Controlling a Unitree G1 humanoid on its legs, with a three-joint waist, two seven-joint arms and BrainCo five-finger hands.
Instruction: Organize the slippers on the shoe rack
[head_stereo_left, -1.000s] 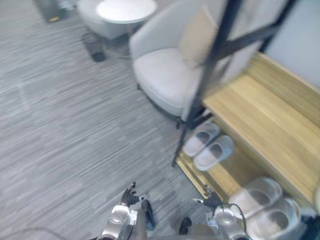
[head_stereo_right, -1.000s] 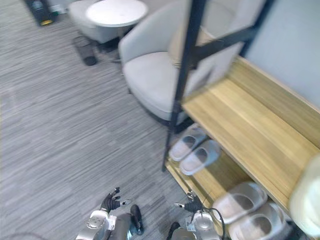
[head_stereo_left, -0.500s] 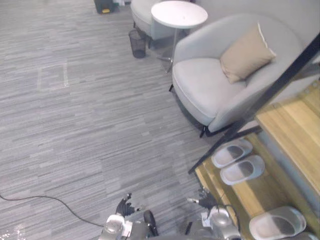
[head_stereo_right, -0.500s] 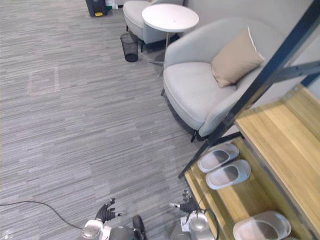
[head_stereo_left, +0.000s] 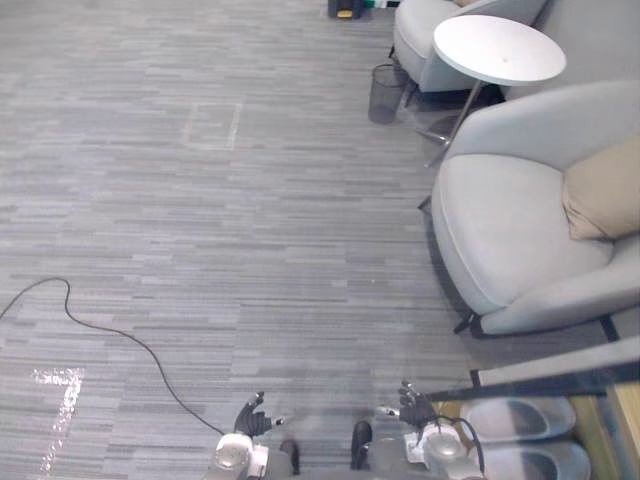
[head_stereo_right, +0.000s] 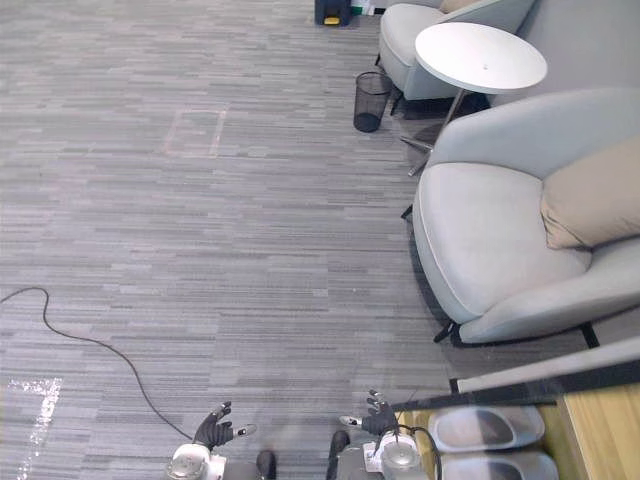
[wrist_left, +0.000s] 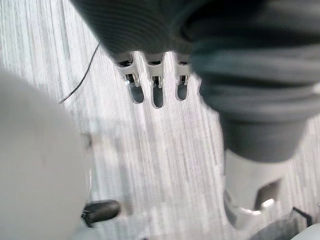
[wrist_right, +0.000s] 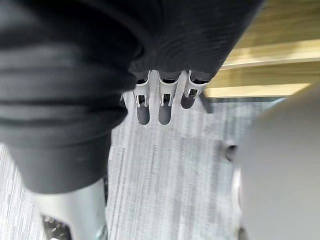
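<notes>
Your left robot hand (head_stereo_left: 253, 416) hangs low over the grey carpet floor (head_stereo_left: 230, 250), fingers (wrist_left: 157, 86) straight and spread, with nothing in it. Your right robot hand (head_stereo_left: 411, 404) is released too. Its fingers (wrist_right: 164, 102) reach out over the carpet just beside the front corner of the shoe rack (head_stereo_right: 541, 384), and its palm is empty.

The slippers (head_stereo_left: 516, 418) are a pale grey pair lying side by side on the rack's lowest wooden shelf, under the dark frame bar, at the far lower right of your head views. Your right robot hand is near the closer slipper but apart from it. The left one is well away from both.

Behind the rack stands a grey armchair (head_stereo_left: 505, 235) with a tan cushion (head_stereo_left: 606, 198) against its back. Farther off, a dark mesh bin (head_stereo_left: 383, 93) sits on the floor.
</notes>
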